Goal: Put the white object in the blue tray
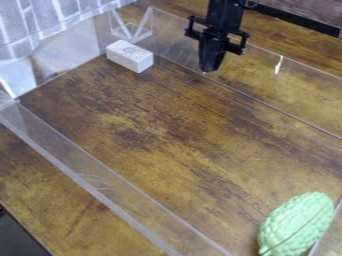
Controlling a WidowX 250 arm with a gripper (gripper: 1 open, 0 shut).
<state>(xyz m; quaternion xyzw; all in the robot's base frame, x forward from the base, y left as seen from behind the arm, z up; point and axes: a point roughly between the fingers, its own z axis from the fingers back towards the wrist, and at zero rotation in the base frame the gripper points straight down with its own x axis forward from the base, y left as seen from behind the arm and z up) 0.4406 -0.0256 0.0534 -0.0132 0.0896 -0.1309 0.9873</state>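
At the far end of the wooden table (160,130), white object (130,56) lies flat on the wood, near the back left corner, close to a clear plastic wall (80,45). Gripper (211,66) is to the right of it, a clear gap between them, not touching. Gripper points straight down, black fingers pressed together, jaws closed with nothing between them. Its tip is just above the wood surface; contact with the table not clear. White object is a small plain rectangular block, long side running diagonally. Green ribbed leaf-shaped thing (297,225) sits at the near right corner, well apart from both. Blue tray not visible in this view.
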